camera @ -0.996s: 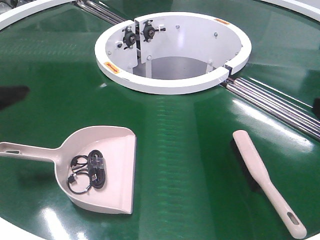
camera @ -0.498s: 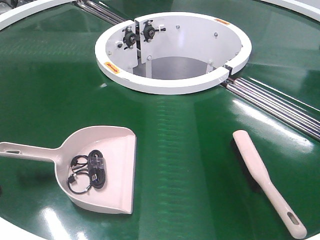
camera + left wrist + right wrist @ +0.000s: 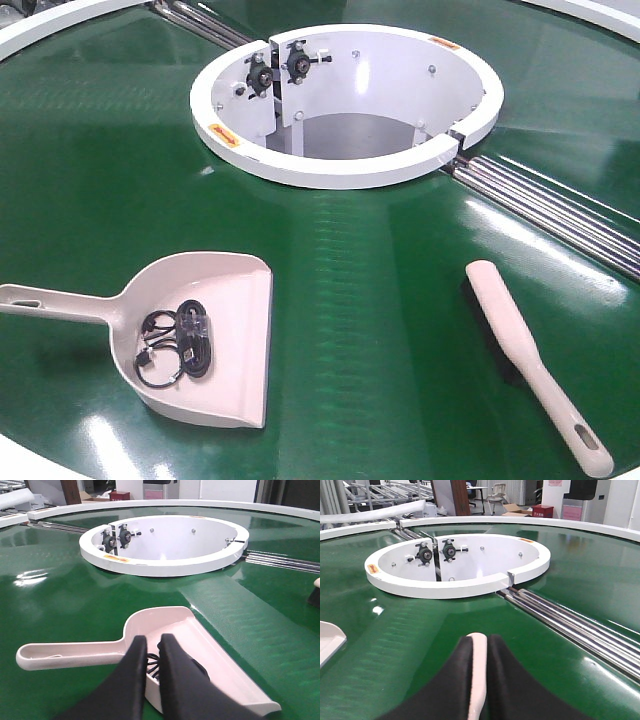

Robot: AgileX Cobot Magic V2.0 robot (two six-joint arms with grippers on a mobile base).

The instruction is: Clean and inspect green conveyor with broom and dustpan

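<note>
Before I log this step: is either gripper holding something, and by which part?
Nothing is held: the broom and dustpan lie alone on the green conveyor.

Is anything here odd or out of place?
Yes: a coiled black cable lies inside the dustpan, where you would expect dust or crumbs. The broom lies flat on the green conveyor; nothing looks spilled or damaged.

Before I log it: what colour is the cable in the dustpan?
Black cable, clearest in the front-facing view.
</note>
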